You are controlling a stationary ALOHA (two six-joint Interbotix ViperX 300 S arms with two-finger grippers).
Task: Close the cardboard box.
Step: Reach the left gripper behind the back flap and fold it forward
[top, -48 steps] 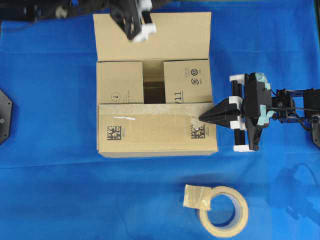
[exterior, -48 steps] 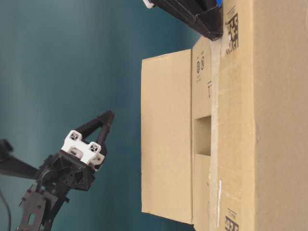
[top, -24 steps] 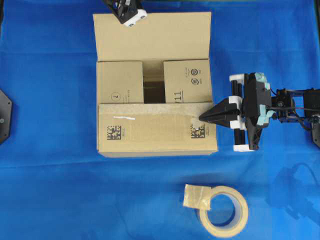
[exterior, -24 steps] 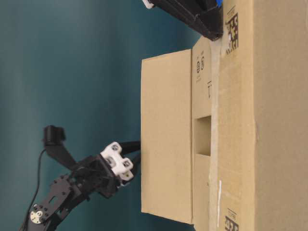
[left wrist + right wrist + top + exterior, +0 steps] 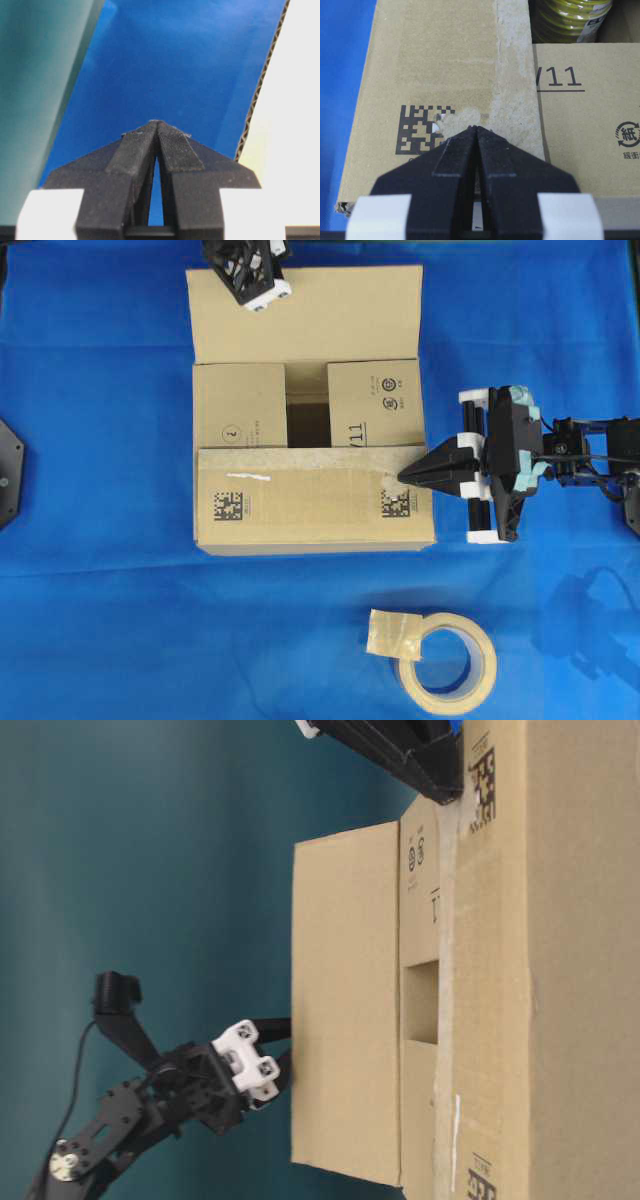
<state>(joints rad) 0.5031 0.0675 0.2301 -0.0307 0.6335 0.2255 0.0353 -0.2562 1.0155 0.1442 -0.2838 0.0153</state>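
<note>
The cardboard box (image 5: 310, 502) sits mid-table. Its front flap and both side flaps are folded in, and its back flap (image 5: 330, 315) stands upright. My left gripper (image 5: 243, 270) is shut and empty, behind the back flap's left part. In the table-level view the left gripper (image 5: 286, 1042) has its tips at the flap's outer face (image 5: 345, 1010). The left wrist view shows the flap's corrugated edge (image 5: 260, 85) just right of the left gripper (image 5: 156, 122). My right gripper (image 5: 405, 477), shut and empty, rests its tips on the front flap's right end, beside a barcode (image 5: 420, 127).
A beige tape roll (image 5: 447, 663) lies on the blue cloth (image 5: 100, 620) in front of the box, to the right. A yellow-green object (image 5: 575, 17) shows inside the box through the gap between the side flaps. The right arm (image 5: 570, 455) stretches off to the right.
My left gripper has moved from above the back flap to behind it, coming down against the flap's outer face. The right gripper and the box have stayed put.
</note>
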